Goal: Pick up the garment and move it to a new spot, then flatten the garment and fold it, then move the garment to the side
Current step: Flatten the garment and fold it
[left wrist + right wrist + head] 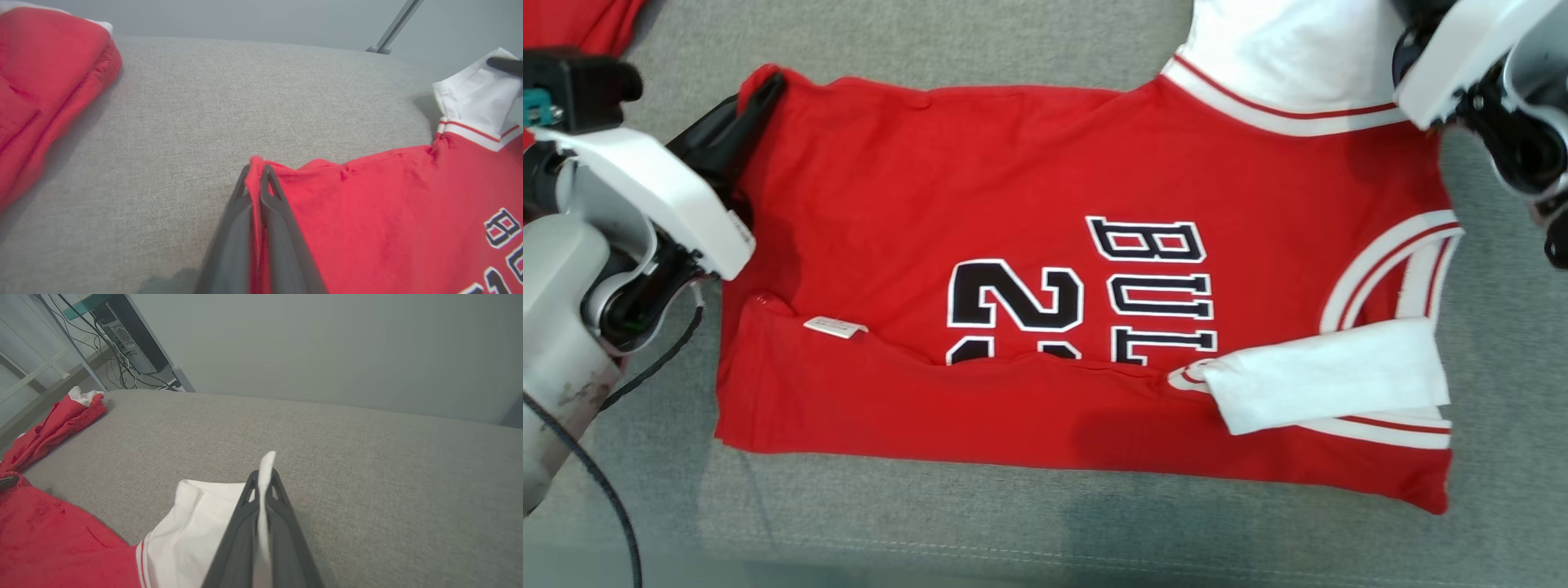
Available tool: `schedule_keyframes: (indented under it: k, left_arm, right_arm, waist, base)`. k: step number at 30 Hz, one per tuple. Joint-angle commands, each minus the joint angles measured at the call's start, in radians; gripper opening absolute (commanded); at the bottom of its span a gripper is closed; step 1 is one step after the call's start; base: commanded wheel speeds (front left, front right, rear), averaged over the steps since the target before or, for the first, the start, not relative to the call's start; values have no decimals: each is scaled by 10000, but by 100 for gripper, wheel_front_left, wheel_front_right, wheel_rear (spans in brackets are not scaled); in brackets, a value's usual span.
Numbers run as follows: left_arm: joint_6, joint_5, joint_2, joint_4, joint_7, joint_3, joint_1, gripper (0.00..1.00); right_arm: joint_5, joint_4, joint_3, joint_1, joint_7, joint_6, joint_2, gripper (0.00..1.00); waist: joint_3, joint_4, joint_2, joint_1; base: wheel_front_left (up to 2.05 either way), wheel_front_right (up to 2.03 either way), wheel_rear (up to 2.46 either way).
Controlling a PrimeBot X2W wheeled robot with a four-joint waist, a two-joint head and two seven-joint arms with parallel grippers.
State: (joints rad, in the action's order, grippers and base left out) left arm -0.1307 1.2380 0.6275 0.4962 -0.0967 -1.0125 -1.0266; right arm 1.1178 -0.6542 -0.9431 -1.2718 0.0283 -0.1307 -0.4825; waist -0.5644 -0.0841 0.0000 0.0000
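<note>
The garment point(1013, 204) is a red jersey with white sleeves and black lettering, lying flat on the grey cushion point(1013, 531) with its near long edge folded over. My left gripper point(768, 86) is shut on the jersey's far left red corner; in the left wrist view its fingers point(256, 171) pinch the red cloth point(388, 212). My right gripper point(263, 475) is shut on the edge of the far white sleeve point(196, 522), with cloth poking out past the tips. The right arm point(1462, 57) sits at the head view's top right, its fingertips hidden.
Another red garment point(572, 20) lies bunched at the cushion's far left corner point(41, 90). Beyond the cushion are a grey wall, a metal leg point(394, 28), and a computer tower with cables point(126, 339). Bare cushion runs along the near edge and beyond the jersey.
</note>
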Motion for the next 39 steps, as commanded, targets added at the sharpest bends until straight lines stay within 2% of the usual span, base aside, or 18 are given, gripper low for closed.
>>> schedule_keyframes:
  k: [1, 10, 17, 24, 39]
  left_arm:
    - [0, 184, 634, -16, -137, 293, 71, 0]
    - [0, 1030, 1488, 62, -361, -81, 839, 0]
    - [0, 1438, 1961, -218, -445, -538, 1388, 0]
    - [0, 1519, 2276, -424, -494, -1143, 1790, 0]
    - [0, 1167, 2811, -835, -669, -2310, 2275, 0]
  right_arm:
    - [276, 456, -77, 600, 93, 0, -252, 0]
    - [1613, 2967, -859, 1818, 624, 0, -1761, 0]
    - [2423, 4146, -1322, 2842, 715, 0, -2589, 0]
    - [2979, 4955, -1704, 3875, 499, 0, -2956, 0]
    - [3682, 5718, -2105, 5324, 49, 0, -3289, 0]
  waist:
    - [314, 303, 0, 0]
    - [959, 926, 0, 0]
    - [1336, 1137, 0, 0]
    - [1740, 1231, 0, 0]
    - [2393, 1208, 0, 0]
  base:
    - [0, 0, 0]
    - [0, 0, 0]
    - [0, 0, 0]
    - [0, 0, 0]
    - [0, 0, 0]
